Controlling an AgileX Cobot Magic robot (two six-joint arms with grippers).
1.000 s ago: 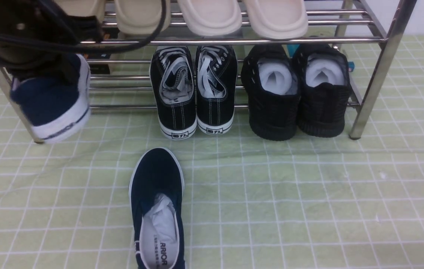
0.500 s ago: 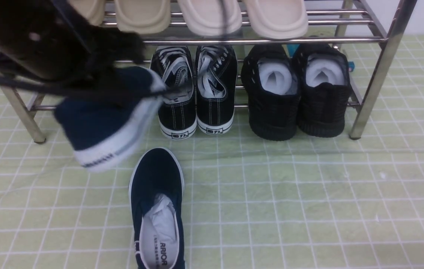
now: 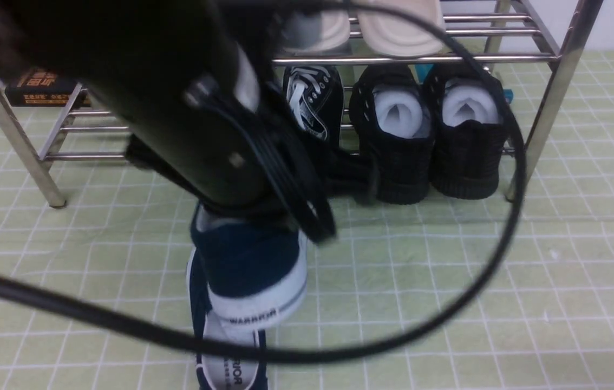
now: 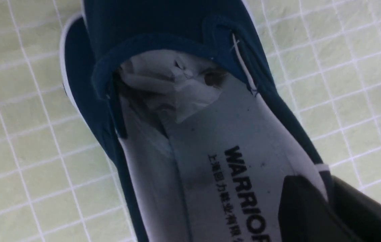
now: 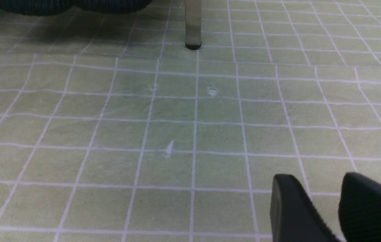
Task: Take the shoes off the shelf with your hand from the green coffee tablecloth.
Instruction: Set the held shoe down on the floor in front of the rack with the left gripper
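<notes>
One navy shoe (image 3: 253,265) beneath the left end effector (image 4: 311,201), side wall pinched between its fingers.

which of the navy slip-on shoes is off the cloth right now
The slip-on gripped at its side by the left fingers; the other lies on the tablecloth.

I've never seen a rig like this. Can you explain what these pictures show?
It is a robot with two arms. The front view looks forward from between them; the other two come from cameras on its wrists. The left gripper pinches the side wall of a navy shoe, held above its mate, which lies on the green cloth. Behind them stands a metal rack with black shoes below and pale ones above. The right gripper shows only in its own wrist view, over the cloth, its fingers apart.
</notes>
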